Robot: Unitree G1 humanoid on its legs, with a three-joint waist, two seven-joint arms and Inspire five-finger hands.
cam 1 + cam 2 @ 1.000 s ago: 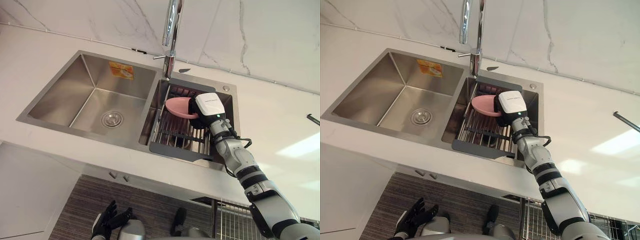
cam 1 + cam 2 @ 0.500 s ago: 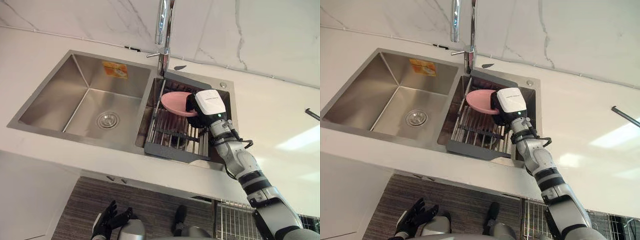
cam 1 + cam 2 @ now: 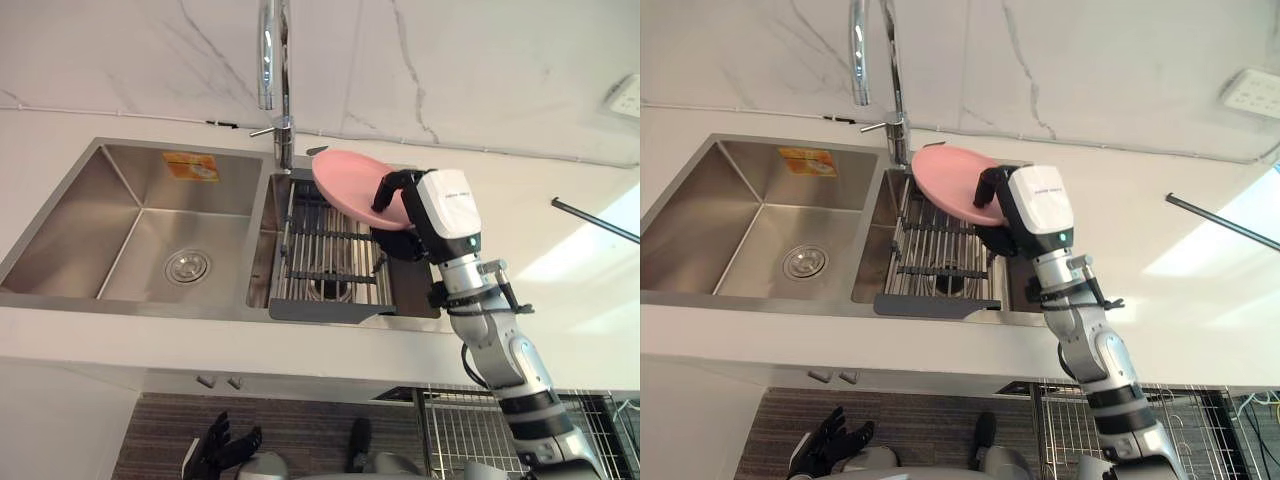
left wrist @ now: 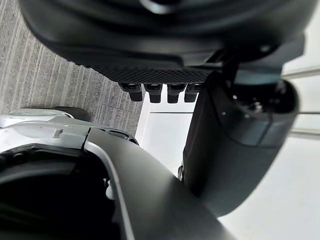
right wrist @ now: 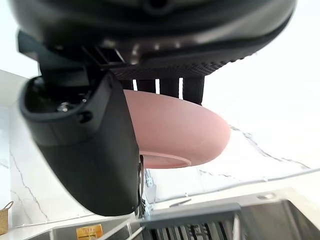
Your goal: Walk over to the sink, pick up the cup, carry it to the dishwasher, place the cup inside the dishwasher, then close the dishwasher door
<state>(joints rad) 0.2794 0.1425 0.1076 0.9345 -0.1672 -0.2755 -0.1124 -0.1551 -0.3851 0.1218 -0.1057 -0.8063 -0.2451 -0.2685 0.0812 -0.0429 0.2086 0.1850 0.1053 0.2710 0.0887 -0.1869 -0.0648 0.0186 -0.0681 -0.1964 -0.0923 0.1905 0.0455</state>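
Note:
What I hold is a pink shallow bowl (image 3: 348, 184) rather than a cup. My right hand (image 3: 446, 206) is shut on its rim, fingers over the top and thumb beneath. The bowl hangs tilted above the wire rack (image 3: 330, 262) in the sink's right basin, clear of it. In the right wrist view the pink bowl (image 5: 176, 131) shows between the fingers (image 5: 169, 87) and the thumb (image 5: 95, 150). My left hand (image 3: 222, 450) hangs low by the floor, open and with nothing in it.
The steel left basin (image 3: 140, 225) has a drain and an orange sticker. A tall faucet (image 3: 270, 60) rises behind the divider. The white countertop edge (image 3: 200, 338) runs in front. A wire dishwasher rack (image 3: 465, 430) shows at the lower right.
My right hand has lifted the pink bowl up off the rack and tilted it. The camera has also shifted, so the sink sits differently in view.

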